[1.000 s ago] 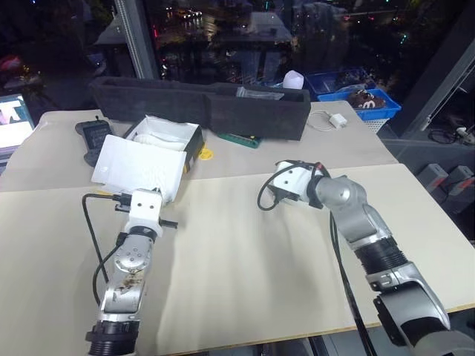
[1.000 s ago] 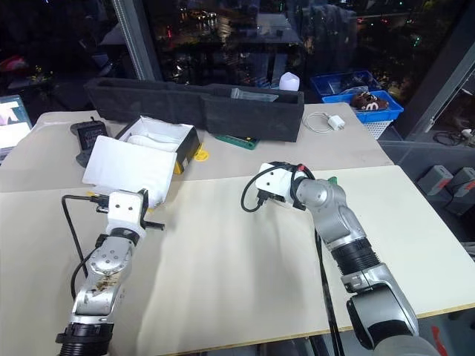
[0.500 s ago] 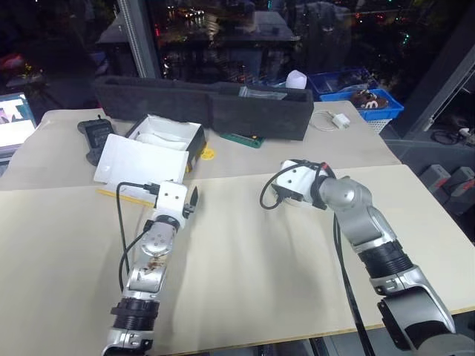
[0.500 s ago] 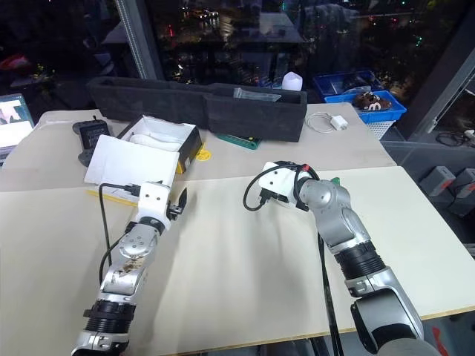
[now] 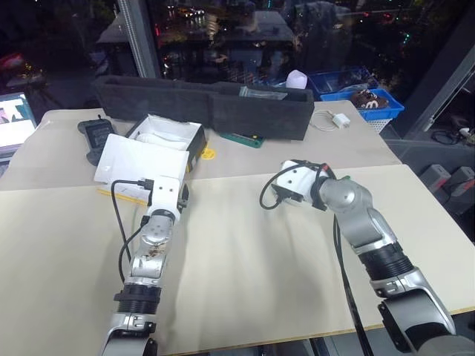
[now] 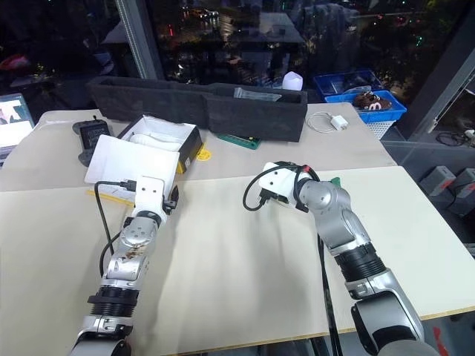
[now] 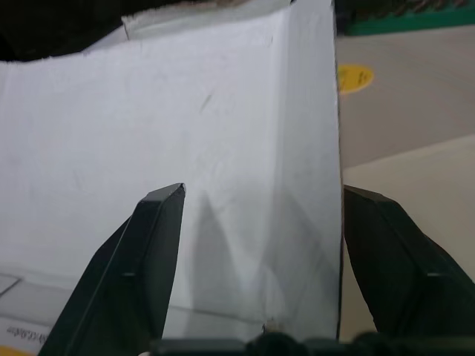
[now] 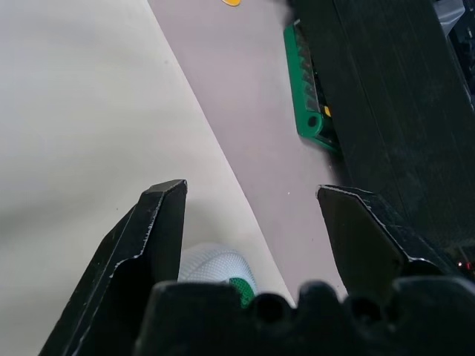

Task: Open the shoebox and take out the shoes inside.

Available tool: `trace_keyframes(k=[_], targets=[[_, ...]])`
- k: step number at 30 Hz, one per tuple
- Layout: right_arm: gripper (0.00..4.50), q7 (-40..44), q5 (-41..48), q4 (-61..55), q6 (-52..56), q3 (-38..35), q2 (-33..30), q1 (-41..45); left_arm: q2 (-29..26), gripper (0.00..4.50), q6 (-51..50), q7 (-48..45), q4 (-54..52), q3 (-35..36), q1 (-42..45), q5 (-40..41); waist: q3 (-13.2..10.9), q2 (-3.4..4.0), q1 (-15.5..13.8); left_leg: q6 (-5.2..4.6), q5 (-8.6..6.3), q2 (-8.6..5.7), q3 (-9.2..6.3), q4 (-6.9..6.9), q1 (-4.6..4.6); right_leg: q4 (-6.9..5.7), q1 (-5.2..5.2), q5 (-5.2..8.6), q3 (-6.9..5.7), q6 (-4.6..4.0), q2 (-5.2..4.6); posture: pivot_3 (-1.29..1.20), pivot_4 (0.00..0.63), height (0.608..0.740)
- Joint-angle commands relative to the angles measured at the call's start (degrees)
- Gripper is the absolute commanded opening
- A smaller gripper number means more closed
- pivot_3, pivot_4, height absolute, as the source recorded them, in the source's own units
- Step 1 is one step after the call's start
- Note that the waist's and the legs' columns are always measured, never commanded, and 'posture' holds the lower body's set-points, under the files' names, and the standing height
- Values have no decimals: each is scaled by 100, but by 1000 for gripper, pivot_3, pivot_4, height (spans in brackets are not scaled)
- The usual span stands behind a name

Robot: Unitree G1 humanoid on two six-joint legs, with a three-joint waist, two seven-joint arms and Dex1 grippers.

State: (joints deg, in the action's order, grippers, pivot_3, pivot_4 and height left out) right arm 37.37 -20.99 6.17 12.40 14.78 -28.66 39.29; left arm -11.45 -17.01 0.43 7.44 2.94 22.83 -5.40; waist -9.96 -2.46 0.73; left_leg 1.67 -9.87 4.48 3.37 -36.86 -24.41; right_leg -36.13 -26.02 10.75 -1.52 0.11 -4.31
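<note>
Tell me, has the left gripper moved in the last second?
Yes. The left gripper has come forward and to the right, right up to the shoebox's open white lid. Its jaws have also opened.

I'm seeing a long dark grey foam tray (image 5: pixel 208 104) lying across the back of the desk (image 5: pixel 245 259), with a green strip (image 5: pixel 239 139) resting just in front of it. A white charger (image 5: pixel 338 120) is sitting near a blue bin (image 5: pixel 360 95). A black handset (image 5: pixel 95 136) and a yellow sticker (image 5: pixel 206 154) are lying on the desk.
</note>
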Motion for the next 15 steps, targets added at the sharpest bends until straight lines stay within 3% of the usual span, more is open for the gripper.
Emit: trace_keyframes(k=[1,3,6,14,15], targets=[[3392,-28,129,-225,22,-174,-34,70,5,3450,-202,-87,-122,-87,15,-27,0,0,0,0,0,0,0,0,0,0,0,0,0,0,0,0,150,732],[3392,-32,145,-254,34,-173,-29,60,7,3450,-245,-84,-153,-103,-16,-41,0,0,2,0,0,0,0,0,1,-1,0,0,0,0,0,0,150,732],[3392,-50,163,-269,43,-156,-36,35,19,2777,-262,-117,-211,-109,-49,-17,0,0,10,0,0,0,0,0,1,-1,0,0,1,0,1,0,150,732],[3392,-86,183,-346,115,-128,-22,-14,1,14,-281,-184,-280,-134,-63,-19,0,0,-4,0,0,-2,0,0,1,-1,0,-1,3,2,-1,0,150,732],[3392,-90,185,-357,127,-127,-20,-20,5,14,-305,-188,-296,-131,-54,-12,0,0,-4,0,0,-2,0,0,1,-1,0,-1,3,2,0,0,150,732]])
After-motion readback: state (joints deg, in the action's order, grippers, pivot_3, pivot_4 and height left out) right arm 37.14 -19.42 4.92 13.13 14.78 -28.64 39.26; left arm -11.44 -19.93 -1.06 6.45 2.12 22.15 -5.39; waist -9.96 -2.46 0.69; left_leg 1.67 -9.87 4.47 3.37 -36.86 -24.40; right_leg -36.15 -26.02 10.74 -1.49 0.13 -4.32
